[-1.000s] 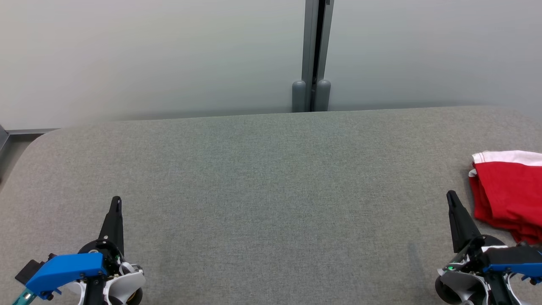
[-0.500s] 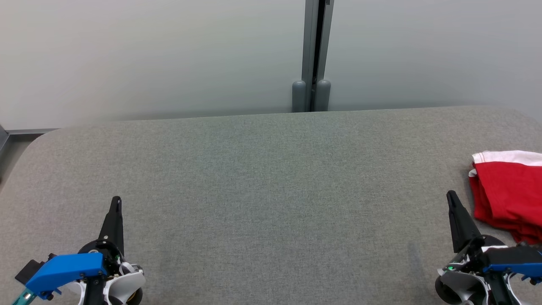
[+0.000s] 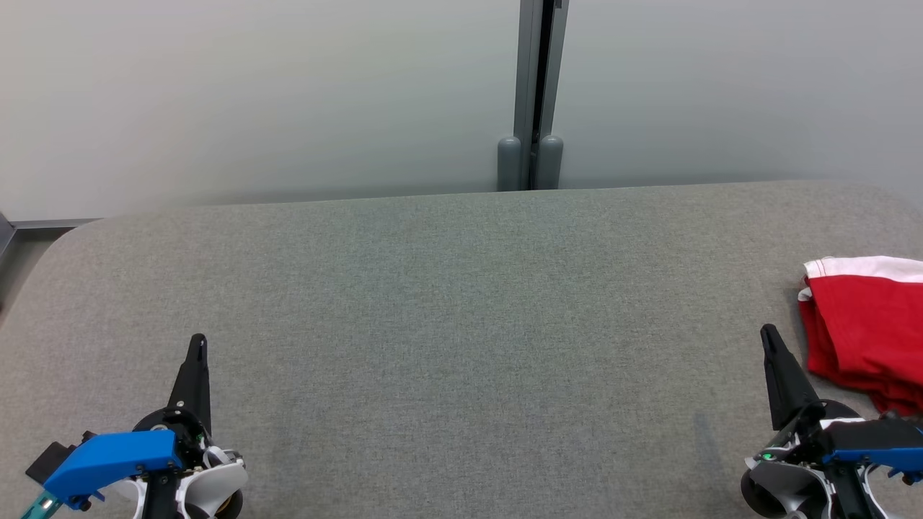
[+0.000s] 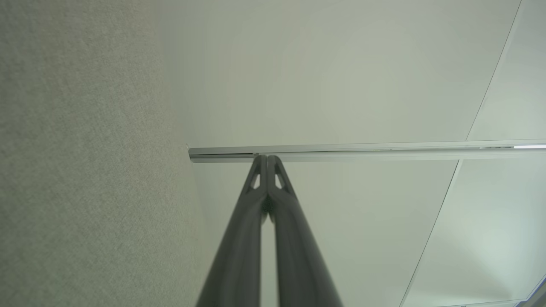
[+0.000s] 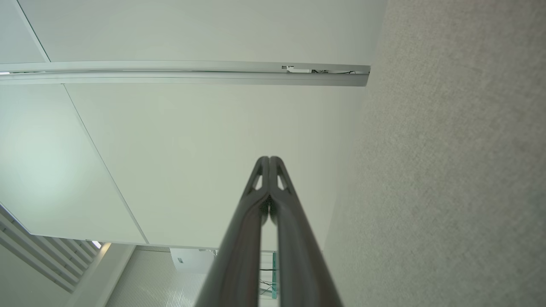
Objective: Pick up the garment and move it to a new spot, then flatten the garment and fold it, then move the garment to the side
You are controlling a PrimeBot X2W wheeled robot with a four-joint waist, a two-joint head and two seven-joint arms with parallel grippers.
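The red garment lies just right of the right tool, which, like the left tool, is closed, empty.

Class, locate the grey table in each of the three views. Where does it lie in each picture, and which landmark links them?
Head view: the table spans the lower part, below the wall.
Left wrist view: the table runs down the left side.
Right wrist view: the table runs down the right side.
Shared landmark: the post between the wall panels, ending at the table's far edge.
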